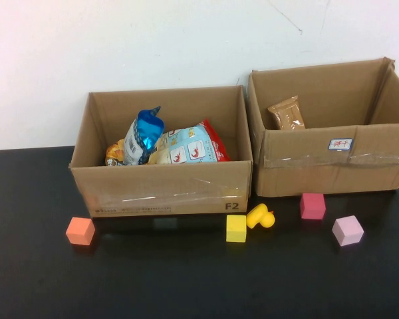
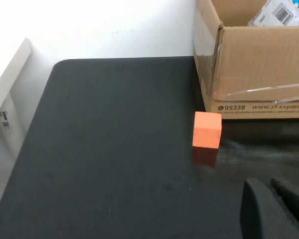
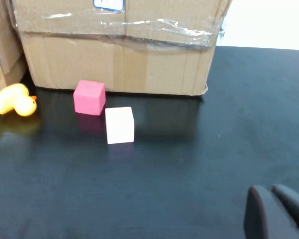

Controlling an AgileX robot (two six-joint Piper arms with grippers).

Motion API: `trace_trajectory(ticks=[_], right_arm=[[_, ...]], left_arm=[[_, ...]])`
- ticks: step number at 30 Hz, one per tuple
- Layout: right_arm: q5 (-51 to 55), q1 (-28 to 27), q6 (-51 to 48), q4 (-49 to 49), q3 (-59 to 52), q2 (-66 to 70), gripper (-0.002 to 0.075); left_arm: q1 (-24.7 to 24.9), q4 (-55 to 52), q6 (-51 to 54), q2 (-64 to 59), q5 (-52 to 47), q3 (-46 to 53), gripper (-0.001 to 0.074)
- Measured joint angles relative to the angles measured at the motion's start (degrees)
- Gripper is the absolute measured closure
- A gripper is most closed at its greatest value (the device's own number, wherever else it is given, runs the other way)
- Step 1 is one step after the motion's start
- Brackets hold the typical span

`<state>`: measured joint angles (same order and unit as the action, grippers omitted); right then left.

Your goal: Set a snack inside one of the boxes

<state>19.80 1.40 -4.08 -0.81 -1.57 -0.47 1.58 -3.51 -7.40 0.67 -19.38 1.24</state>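
Observation:
Two open cardboard boxes stand at the back of the black table. The left box [image 1: 161,189] holds a blue bag [image 1: 146,133] and a red-and-white shrimp snack bag [image 1: 189,146]. The right box [image 1: 332,166] holds a brown snack packet [image 1: 286,113]. Neither gripper shows in the high view. My left gripper [image 2: 269,185] is shut and empty, well above the table in front of the left box's corner [image 2: 254,74]. My right gripper [image 3: 270,190] is shut and empty, well above the table in front of the right box [image 3: 119,64].
Foam blocks lie in front of the boxes: orange [image 1: 80,230], yellow [image 1: 236,228], pink [image 1: 312,205] and pale purple [image 1: 347,230]. A yellow toy duck [image 1: 261,216] lies by the yellow block. The white wall is behind the boxes.

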Motion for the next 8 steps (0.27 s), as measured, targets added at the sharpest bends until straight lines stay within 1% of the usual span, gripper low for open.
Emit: trace_trajectory(ticks=[8], right_arm=[[0.22,-0.03,5.19,-0.24,0.1,0.0,0.0727]], left_arm=[[0.0,0.0,0.0,0.0,0.0,0.0,0.0737]])
